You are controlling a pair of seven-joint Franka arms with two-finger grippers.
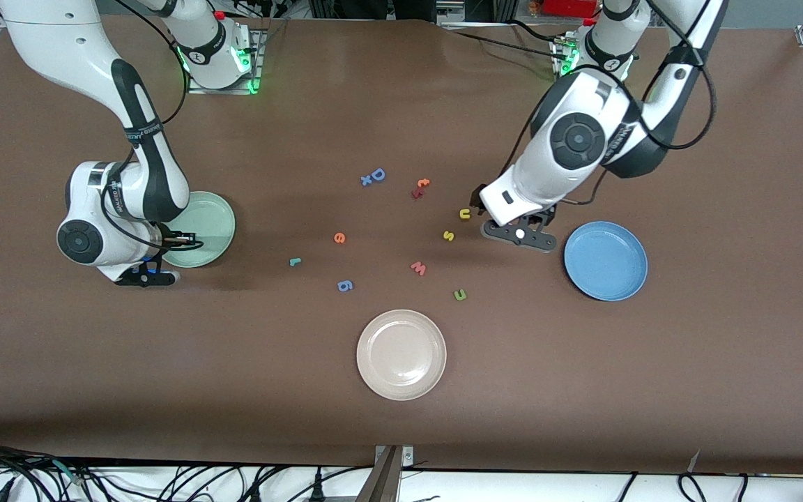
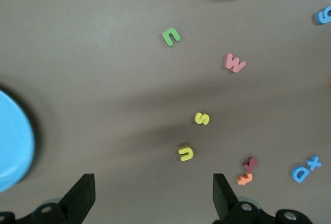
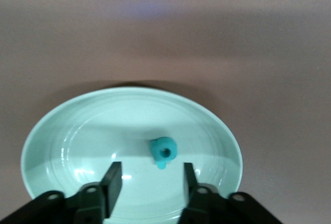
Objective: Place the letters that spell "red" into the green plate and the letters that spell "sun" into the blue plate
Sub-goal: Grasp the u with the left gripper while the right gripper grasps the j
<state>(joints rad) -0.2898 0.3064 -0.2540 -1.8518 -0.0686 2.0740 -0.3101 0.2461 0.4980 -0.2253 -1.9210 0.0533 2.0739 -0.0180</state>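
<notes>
The green plate (image 1: 210,209) lies at the right arm's end of the table. My right gripper (image 1: 182,242) hangs low over it, open. In the right wrist view a teal "d" (image 3: 164,150) lies in the green plate (image 3: 67,131), just past the parted fingers of the right gripper (image 3: 150,169) and free of them. My left gripper (image 1: 513,226) hovers open between the yellow "u" (image 1: 465,213) and the blue plate (image 1: 606,260), holding nothing. The yellow "s" (image 1: 448,235), green "n" (image 1: 460,295), orange "e" (image 1: 339,238) and teal "r" (image 1: 295,262) lie on the table mid-way.
A beige-white plate (image 1: 401,354) sits nearest the front camera. Other loose letters lie around: a blue "D" (image 1: 373,176), an orange "t" (image 1: 423,183), a pink "w" (image 1: 418,268) and a blue "g" (image 1: 345,285).
</notes>
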